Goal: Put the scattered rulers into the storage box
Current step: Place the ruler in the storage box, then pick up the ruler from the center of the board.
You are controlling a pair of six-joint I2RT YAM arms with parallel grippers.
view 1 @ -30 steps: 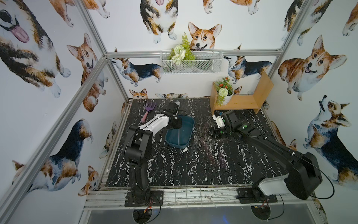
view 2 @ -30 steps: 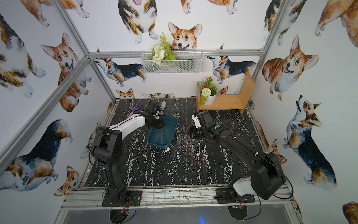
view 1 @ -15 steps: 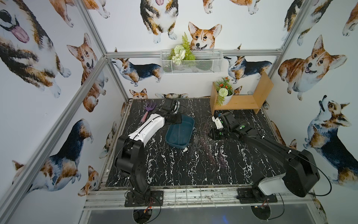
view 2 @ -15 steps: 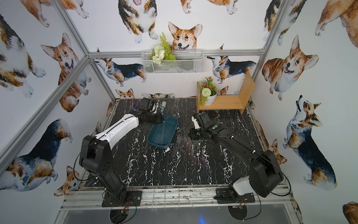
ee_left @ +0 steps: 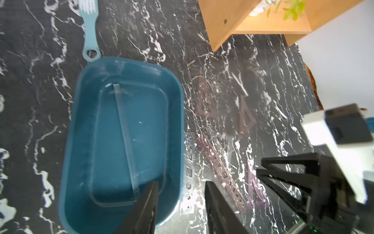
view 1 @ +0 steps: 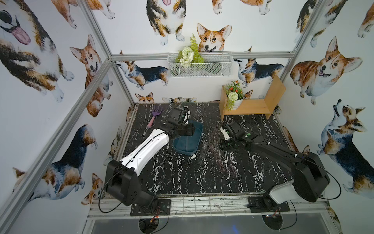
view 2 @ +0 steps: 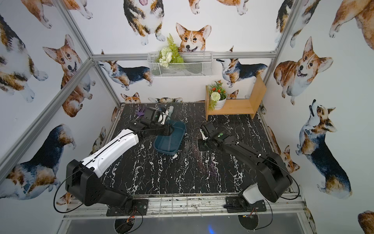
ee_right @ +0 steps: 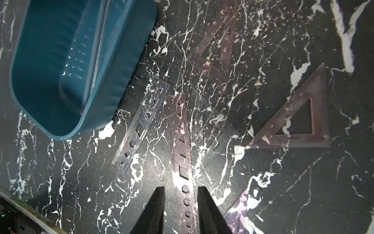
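Progress stood at one clear flat plastic ruler (ee_left: 126,137) lying inside the shallow teal-blue plastic storage tub (ee_left: 81,141). A clear stencil ruler (ee_right: 141,125) just beside the tub and a reddish-tinted stencil ruler (ee_right: 180,141) were left on the black marble table (ee_right: 81,182). Our right gripper (ee_right: 180,189) straddled the reddish ruler, jaws narrow but, we judged, not yet pinching, while our left gripper (ee_left: 181,183) hovered parted and empty over the tub's rim.

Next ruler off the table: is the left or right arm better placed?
Right. The right gripper straddles the reddish ruler on the table, jaws open on either side. The left gripper hangs open over the storage box, where a clear ruler lies inside; it would probably need to travel further.
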